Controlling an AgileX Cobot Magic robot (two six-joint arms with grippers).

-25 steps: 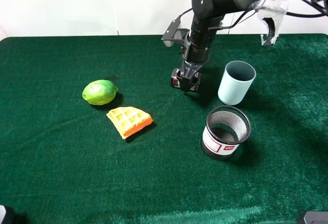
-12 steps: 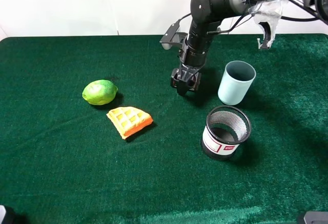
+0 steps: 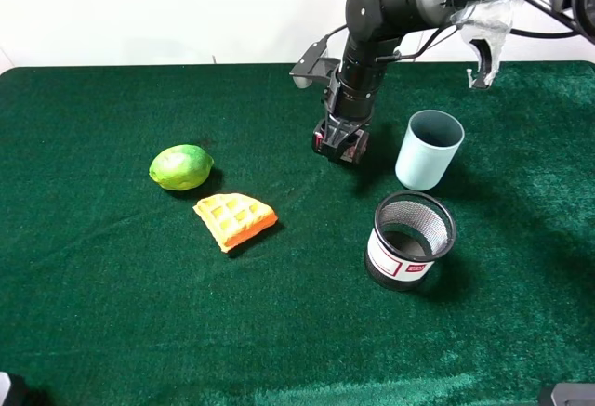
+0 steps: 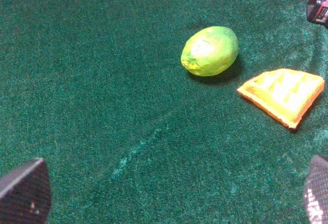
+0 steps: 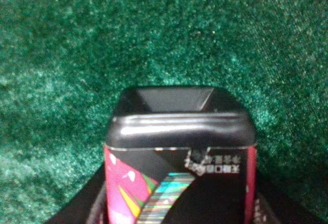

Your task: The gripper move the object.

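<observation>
The object (image 5: 179, 157), a small black and dark red box with a white label, is clamped between the fingers of my right gripper (image 3: 340, 142). In the exterior view the box (image 3: 322, 137) sits at the gripper's tip, low over the green cloth, left of the pale blue cup. It also shows at the edge of the left wrist view (image 4: 318, 6). My left gripper (image 4: 169, 196) is open and empty, with only its two fingertips (image 4: 23, 193) showing, well short of the lime.
A lime (image 3: 181, 166) and an orange waffle wedge (image 3: 234, 219) lie left of centre. A pale blue cup (image 3: 429, 150) stands just right of the right gripper. A black mesh cup (image 3: 409, 241) with a white label stands in front of it.
The right gripper, shut on the box, has come down slightly and shifted a little toward the back. The other things have not moved.
</observation>
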